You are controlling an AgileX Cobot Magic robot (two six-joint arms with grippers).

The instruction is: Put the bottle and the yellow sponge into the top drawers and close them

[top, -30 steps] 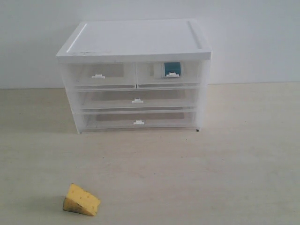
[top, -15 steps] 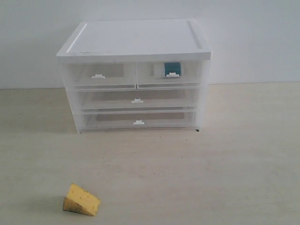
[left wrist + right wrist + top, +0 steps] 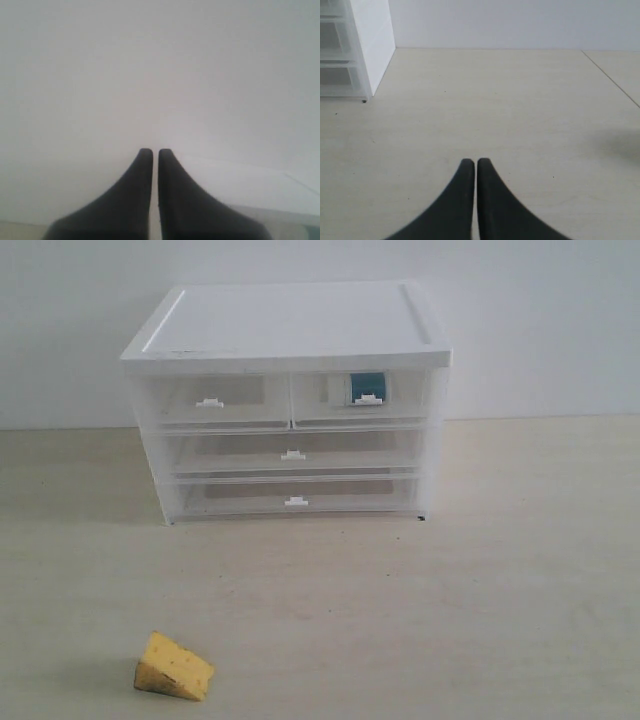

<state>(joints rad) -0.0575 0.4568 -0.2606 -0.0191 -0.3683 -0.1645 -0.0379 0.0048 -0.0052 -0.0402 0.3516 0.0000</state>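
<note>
The yellow sponge [image 3: 175, 667] lies on the table at the front left, wedge-shaped with a darker side. Both top drawers are pushed in: the left top drawer [image 3: 212, 400] looks empty, and the right top drawer [image 3: 362, 396] shows the bottle's teal label [image 3: 366, 386] through its translucent front. Neither gripper appears in the exterior view. My left gripper [image 3: 151, 152] is shut with nothing in it, facing a blank white surface. My right gripper [image 3: 472, 162] is shut and empty above bare table, with the cabinet's right side [image 3: 372, 42] off to one side.
The white drawer cabinet [image 3: 290, 325] stands at the back centre against a white wall. Below the top pair sit two full-width drawers [image 3: 293, 454], both pushed in. A seam in the tabletop [image 3: 610, 77] runs across the right wrist view.
</note>
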